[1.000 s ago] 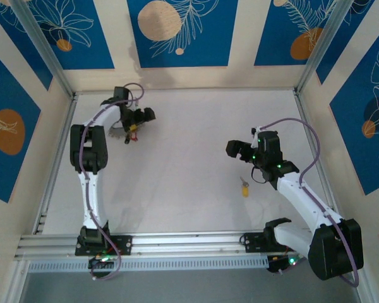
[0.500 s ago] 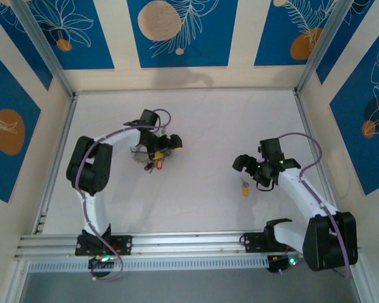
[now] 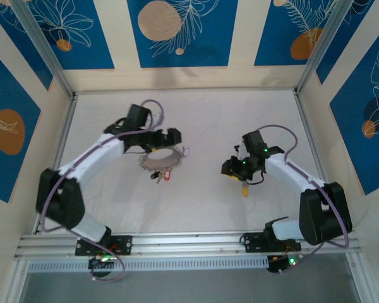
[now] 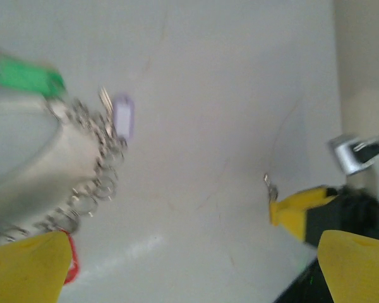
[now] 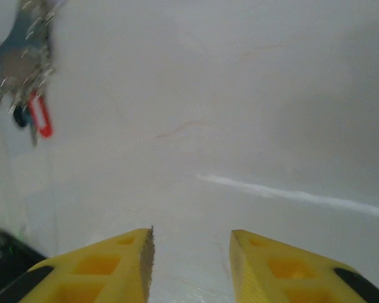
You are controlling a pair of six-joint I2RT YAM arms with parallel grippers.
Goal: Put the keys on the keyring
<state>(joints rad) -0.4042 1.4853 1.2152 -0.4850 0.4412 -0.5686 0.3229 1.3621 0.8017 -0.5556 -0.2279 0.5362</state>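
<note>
Yellow key lies loose by the narrow, empty right gripper; the left gripper gapes wide beside the keyring. Likely pickup step: next, pinch the key's head squarely.

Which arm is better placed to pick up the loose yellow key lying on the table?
Right. The right gripper hovers just beside the yellow key, with its jaws apart and nothing between them. The left gripper is across the table, next to the keyring.
</note>
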